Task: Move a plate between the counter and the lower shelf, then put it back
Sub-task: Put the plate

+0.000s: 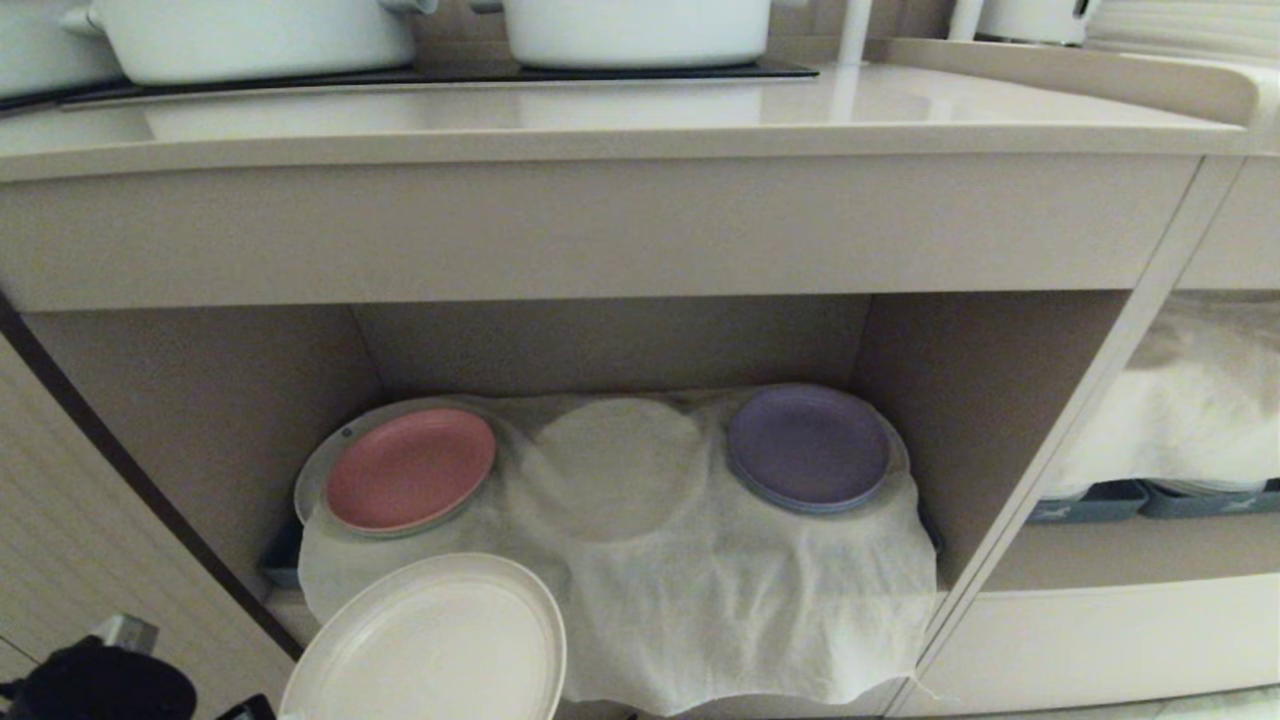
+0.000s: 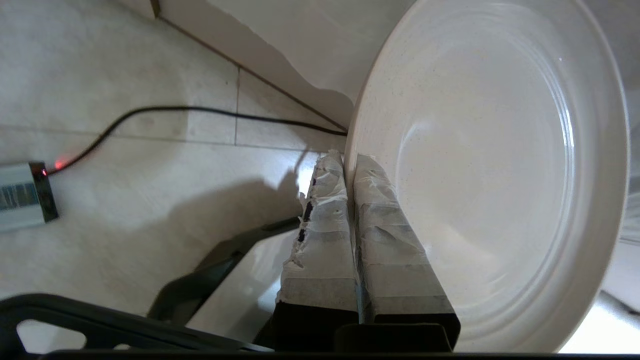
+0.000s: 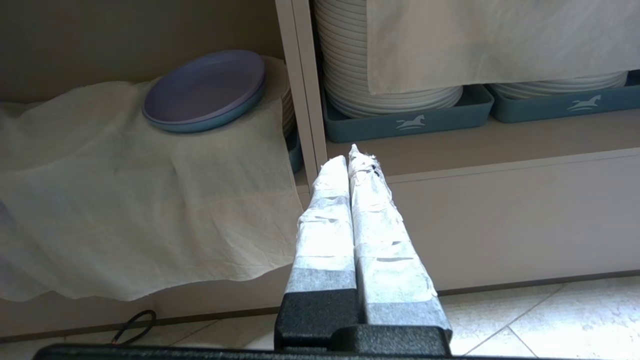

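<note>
right gripper (image 3: 350,160): taped fingers pressed together, empty | just beside shelf divider (image 3: 300,90) | purple plate (image 3: 205,90) on white cloth (image 3: 125,200), beyond divider | stacked white plates (image 3: 380,85) in blue tray (image 3: 405,122), divider's other side

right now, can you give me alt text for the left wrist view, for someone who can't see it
The left gripper has its taped jaws shut on the rim of the cream plate, held out over a pale tiled floor. A black cable crosses the tiles to a small silver box with a red light.
</note>
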Tool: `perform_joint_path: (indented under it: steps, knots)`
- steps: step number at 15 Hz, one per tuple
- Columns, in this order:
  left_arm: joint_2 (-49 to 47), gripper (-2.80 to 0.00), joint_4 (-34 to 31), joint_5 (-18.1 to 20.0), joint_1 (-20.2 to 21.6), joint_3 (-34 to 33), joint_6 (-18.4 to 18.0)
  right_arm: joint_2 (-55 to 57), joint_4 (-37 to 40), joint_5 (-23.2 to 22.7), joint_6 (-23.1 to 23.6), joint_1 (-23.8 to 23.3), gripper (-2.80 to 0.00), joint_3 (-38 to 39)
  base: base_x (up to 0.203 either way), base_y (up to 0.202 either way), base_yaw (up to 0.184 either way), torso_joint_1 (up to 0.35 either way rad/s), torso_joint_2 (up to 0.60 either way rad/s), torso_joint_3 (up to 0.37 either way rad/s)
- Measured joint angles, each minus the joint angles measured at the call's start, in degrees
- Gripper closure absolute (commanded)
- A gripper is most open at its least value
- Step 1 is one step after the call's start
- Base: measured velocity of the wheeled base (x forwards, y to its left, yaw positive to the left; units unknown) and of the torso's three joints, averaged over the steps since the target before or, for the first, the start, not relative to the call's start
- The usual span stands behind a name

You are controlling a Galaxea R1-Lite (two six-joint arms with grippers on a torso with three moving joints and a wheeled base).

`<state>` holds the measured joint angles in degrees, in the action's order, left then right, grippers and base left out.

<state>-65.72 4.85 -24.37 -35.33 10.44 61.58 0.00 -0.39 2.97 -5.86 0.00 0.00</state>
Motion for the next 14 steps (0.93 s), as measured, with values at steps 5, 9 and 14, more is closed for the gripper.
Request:
perform_joint_path:
  steps: [5,9,14]
  knots:
    - [1.14,0.0,0.47,-1.14,0.0,-0.24,-4.24,0.0,0.0,0.0,0.01,0.0,0.0,0.0,0.0,0.0,0.0,0.0,0.0,0.0]
    - [1.43,0.0,0.36,-1.01,-0.09,-0.09,-6.2,0.0,0.01,0.02,0.0,0.0,0.0,0.0,0.0,0.0,0.0,0.0,0.0,0.0]
    - [1.5,0.0,0.19,-0.95,-0.06,0.37,-7.09,0.0,-0.01,0.02,0.0,0.0,0.0,0.0,0.0,0.0,0.0,0.0,0.0,0.0]
